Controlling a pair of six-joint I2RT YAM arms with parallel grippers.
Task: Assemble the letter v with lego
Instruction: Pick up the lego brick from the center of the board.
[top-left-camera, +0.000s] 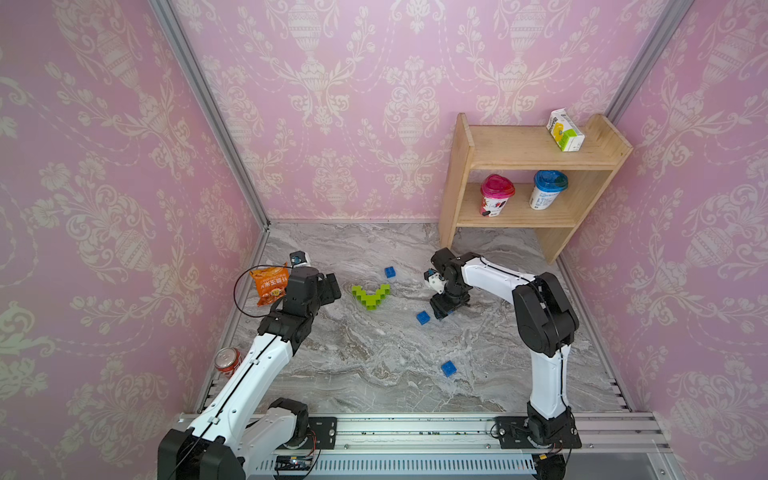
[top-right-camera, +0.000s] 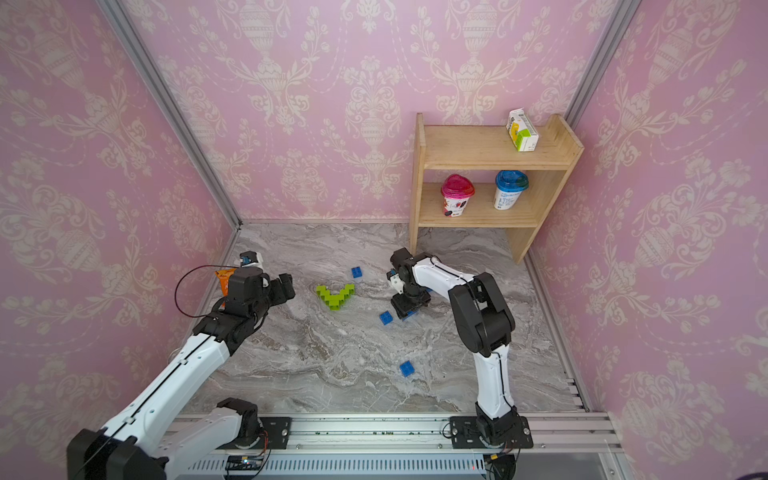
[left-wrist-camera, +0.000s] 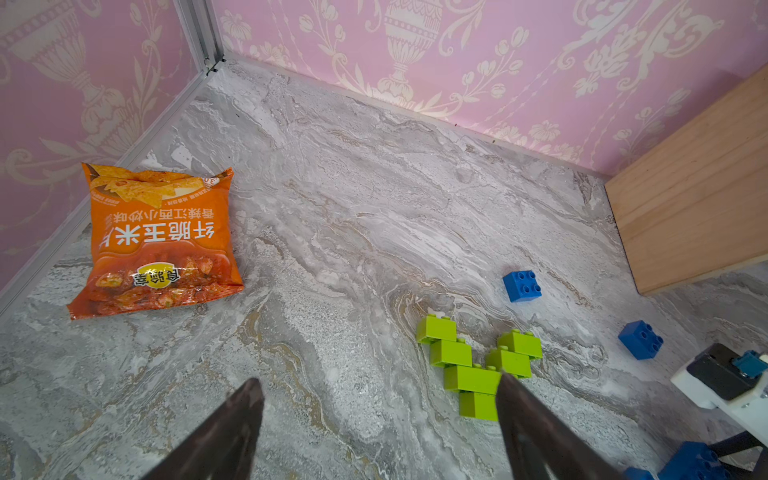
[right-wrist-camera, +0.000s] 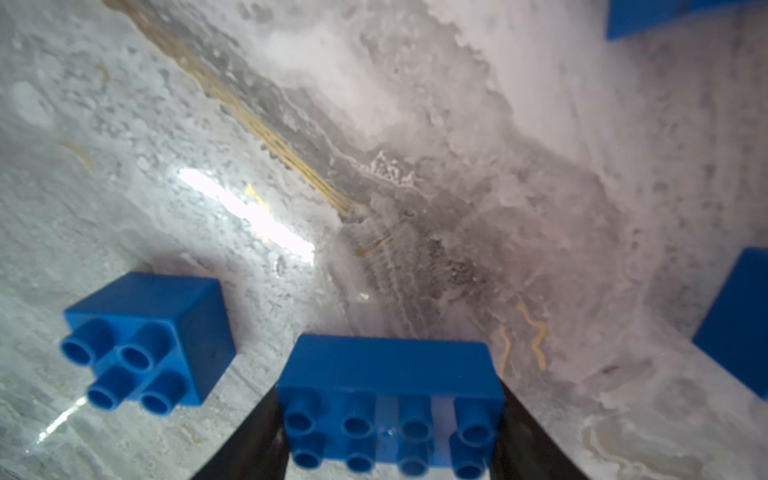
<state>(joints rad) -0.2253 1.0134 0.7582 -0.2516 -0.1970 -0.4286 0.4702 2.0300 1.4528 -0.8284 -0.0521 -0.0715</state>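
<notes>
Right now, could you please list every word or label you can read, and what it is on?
"纤脆玉米": large characters on the orange snack bag, upside down in the left wrist view.
"香辣江西小炒味": smaller line, same bag.
Its round logo: too blurred to be sure.
Too small to read: print on carton, pink cup, blue cup, can.

Robot test booth (wallpapered panels (top-left-camera: 104, 166), aluminium frame (top-left-camera: 210, 112))

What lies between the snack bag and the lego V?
Bare marble tabletop separates snack bag and green lego V in the left wrist view; in a top view the left claw hangs above it.
</notes>
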